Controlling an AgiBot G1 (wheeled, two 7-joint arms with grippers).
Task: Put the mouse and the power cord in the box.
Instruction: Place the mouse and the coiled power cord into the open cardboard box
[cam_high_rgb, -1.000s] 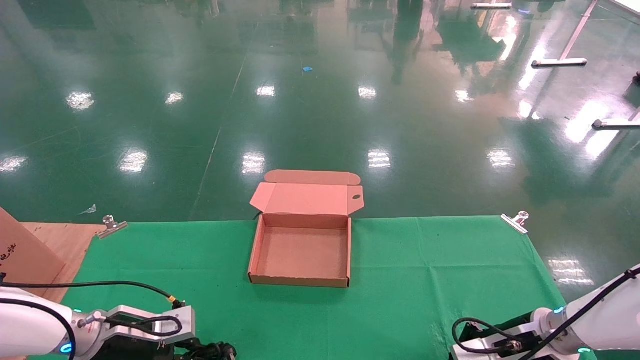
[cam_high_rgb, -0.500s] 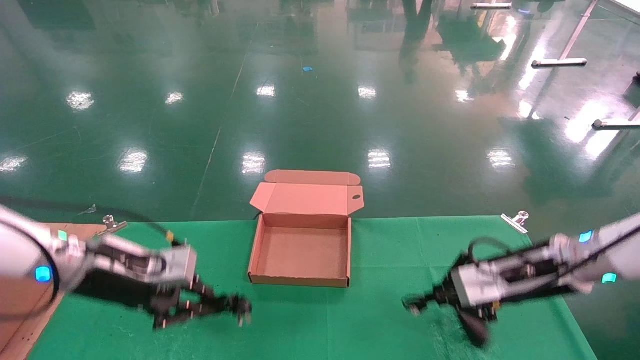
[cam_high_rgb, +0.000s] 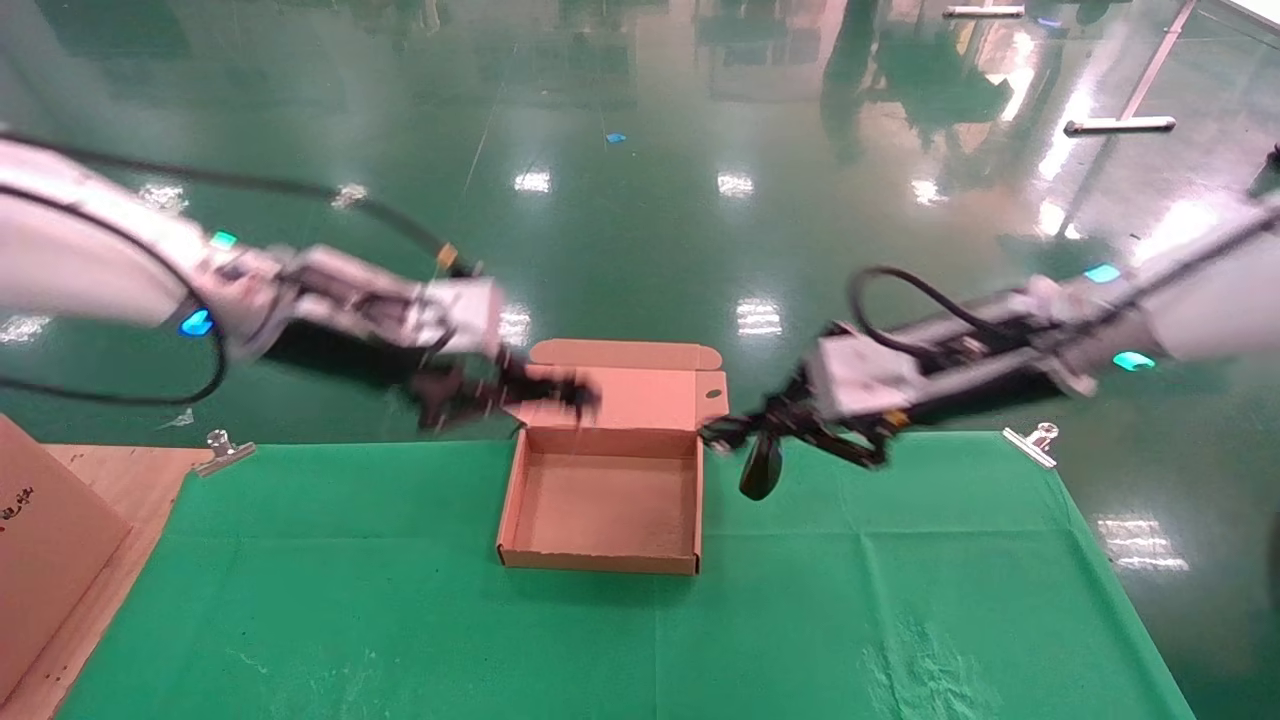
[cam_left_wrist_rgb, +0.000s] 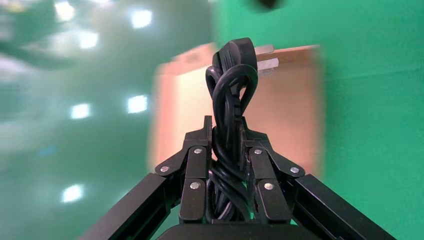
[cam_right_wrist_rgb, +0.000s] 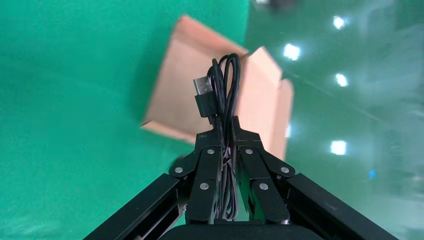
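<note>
**Over the open box, both arms loaded**

Above the shallow brown cardboard box (cam_high_rgb: 600, 505) on the green cloth (cam_high_rgb: 850, 600), the left gripper (cam_left_wrist_rgb: 224, 150) clamps the thick black power cord (cam_left_wrist_rgb: 227, 105). Right gripper (cam_right_wrist_rgb: 227, 150) pinches the thin cable (cam_right_wrist_rgb: 226, 85); the small black oval mouse (cam_high_rgb: 760, 468) dangles blurred beside the box's right wall.

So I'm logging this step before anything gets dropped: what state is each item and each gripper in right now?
box: open, lid folded back, nothing inside, sitting on the green cloth.
power cord: coiled in a bundle, clamped in the left gripper, held over the box's far left corner.
mouse: hanging by its cable below the right gripper, just right of the box.
mouse cable: looped, pinched in the right gripper's jaws.
</note>
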